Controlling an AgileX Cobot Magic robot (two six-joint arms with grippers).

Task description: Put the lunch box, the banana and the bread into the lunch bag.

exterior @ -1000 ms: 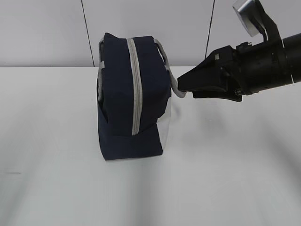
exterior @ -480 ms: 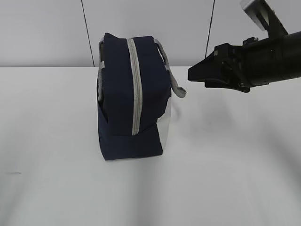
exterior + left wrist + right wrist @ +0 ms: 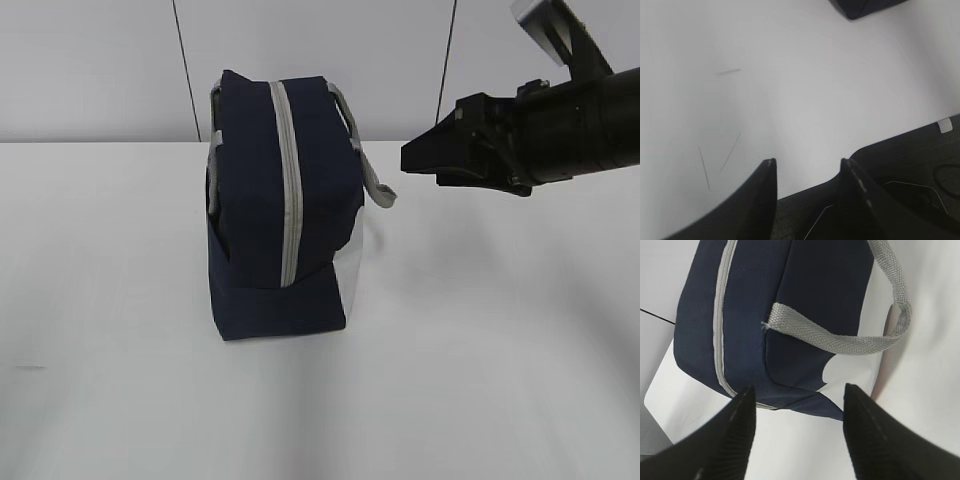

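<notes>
Standing zipped shut on the white counter [image 3: 480, 350] was the lunch bag [image 3: 280, 220].
What lay inside was hidden; the right hand [image 3: 405, 158] hung beside its handle [image 3: 840, 342], fingers apart, holding nothing.

The right arm's matte black wedge-shaped gripper [image 3: 415, 158] sits on a thick black cylindrical wrist with small screws and a silvery-grey bracket above it. Its two smooth black tapered fingers [image 3: 732, 440] have bevelled edges. The left arm's black gripper [image 3: 807, 172] has plain black fingers.
</notes>
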